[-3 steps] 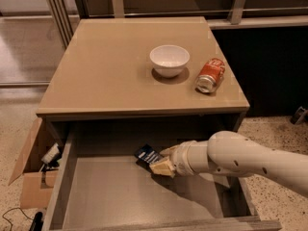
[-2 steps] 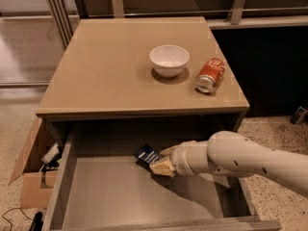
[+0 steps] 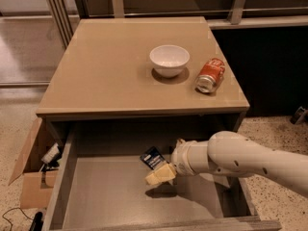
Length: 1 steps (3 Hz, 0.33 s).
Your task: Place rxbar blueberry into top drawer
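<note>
The rxbar blueberry [image 3: 152, 157], a small dark navy wrapper with white lettering, is inside the open top drawer [image 3: 115, 196], near the back middle. My gripper [image 3: 159, 173] reaches in from the right on a white arm, its cream fingers [image 3: 162, 174] open beside the bar's lower right end. The bar lies on the grey drawer bottom.
On the tan table top [image 3: 106, 66] stand a white bowl [image 3: 169, 59] and an orange-red soda can [image 3: 210, 75] lying on its side. A cardboard box [image 3: 30, 177] with clutter sits on the floor at the left of the drawer.
</note>
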Available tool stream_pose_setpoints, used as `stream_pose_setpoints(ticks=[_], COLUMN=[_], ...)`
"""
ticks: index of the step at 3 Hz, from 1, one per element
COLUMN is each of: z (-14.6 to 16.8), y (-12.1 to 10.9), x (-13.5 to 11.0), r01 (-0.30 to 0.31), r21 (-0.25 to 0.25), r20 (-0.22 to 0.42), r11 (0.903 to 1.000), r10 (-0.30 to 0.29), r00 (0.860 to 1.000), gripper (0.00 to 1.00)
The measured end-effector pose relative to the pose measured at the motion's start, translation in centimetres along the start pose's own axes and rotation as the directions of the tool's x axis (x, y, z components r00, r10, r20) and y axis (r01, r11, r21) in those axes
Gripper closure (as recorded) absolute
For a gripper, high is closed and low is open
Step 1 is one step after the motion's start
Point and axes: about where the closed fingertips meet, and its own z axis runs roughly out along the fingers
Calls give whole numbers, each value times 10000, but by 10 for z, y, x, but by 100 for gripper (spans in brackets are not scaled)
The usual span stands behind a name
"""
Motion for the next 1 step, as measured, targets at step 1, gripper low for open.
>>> stream_pose_setpoints(ticks=[1], z=[0], y=[0], x=[0], r01=[0], r21=[0], r20=[0], r11=[10000], r10=[0], r00=[10000], gripper=[0])
